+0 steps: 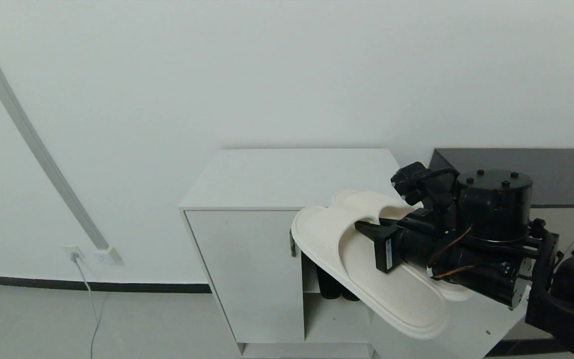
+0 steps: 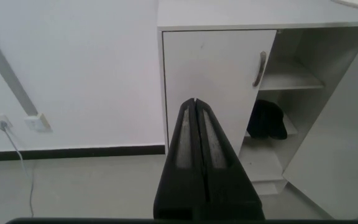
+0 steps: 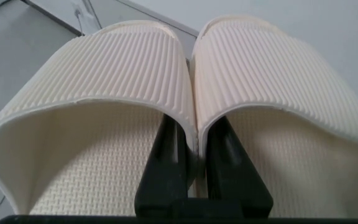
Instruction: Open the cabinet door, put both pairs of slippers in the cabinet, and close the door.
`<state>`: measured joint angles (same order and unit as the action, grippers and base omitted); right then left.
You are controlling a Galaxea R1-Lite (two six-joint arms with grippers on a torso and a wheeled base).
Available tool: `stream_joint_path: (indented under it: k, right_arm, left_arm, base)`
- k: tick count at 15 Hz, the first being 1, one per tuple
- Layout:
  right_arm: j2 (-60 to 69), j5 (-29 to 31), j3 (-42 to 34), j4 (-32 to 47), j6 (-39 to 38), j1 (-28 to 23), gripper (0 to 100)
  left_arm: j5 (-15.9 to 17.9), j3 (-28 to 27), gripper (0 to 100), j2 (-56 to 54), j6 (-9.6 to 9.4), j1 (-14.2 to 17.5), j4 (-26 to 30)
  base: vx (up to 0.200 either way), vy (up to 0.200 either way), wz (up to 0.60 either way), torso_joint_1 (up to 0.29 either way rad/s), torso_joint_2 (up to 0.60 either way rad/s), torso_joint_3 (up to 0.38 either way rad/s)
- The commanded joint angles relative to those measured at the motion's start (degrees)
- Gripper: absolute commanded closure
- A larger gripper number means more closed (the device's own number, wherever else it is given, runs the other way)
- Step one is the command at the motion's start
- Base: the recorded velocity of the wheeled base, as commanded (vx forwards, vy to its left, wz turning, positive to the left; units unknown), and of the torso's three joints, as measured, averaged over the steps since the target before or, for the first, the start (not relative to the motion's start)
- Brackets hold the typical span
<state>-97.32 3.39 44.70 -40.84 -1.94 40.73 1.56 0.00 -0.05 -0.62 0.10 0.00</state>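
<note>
A pair of cream slippers [image 1: 361,269] hangs in front of the white cabinet [image 1: 292,174], at its open right half. My right gripper [image 1: 369,228] is shut on the pair. In the right wrist view its fingers [image 3: 166,143] reach under the ribbed straps [image 3: 123,81] and pinch the two inner edges together. A black pair of slippers [image 1: 334,286] stands on the middle shelf inside. The left door [image 2: 210,81] with its handle [image 2: 261,68] is closed; the right door [image 2: 340,155] is swung open. My left gripper [image 2: 195,124] is shut on nothing, low and out in front of the closed door.
A dark-topped cabinet [image 1: 541,169] stands to the right of the white one. A wall socket with a cable [image 1: 75,255] and a slanted conduit [image 1: 28,134] are on the wall at left. Bare grey floor [image 1: 92,324] lies in front on the left.
</note>
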Motion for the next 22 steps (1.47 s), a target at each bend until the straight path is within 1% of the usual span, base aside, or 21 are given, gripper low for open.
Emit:
stream_joint_path:
  k: [1,8,17,22]
  right_arm:
    - [-0.2,0.0,-0.1,0.0,0.0,0.1,100]
    - [-0.6,0.2,-0.8,-1.8,0.0,0.5,100]
    - [-1.0,0.0,-1.4,-1.8,0.7,0.7,100]
    - [-0.9,0.1,-1.5,-1.9,0.7,0.7,100]
  left_arm:
    - [0.0,0.0,100,0.0,0.01,0.0,0.0]
    - [0.0,0.0,100,0.0,0.01,0.0,0.0]
    - [0.0,0.0,100,0.0,0.01,0.0,0.0]
    - [0.0,0.0,100,0.0,0.01,0.0,0.0]
  base:
    - [0.0,0.0,0.0,0.0,0.0,0.0]
    - [0.0,0.0,0.0,0.0,0.0,0.0]
    - [0.0,0.0,0.0,0.0,0.0,0.0]
    - [0.0,0.0,0.0,-0.171,0.4,0.224]
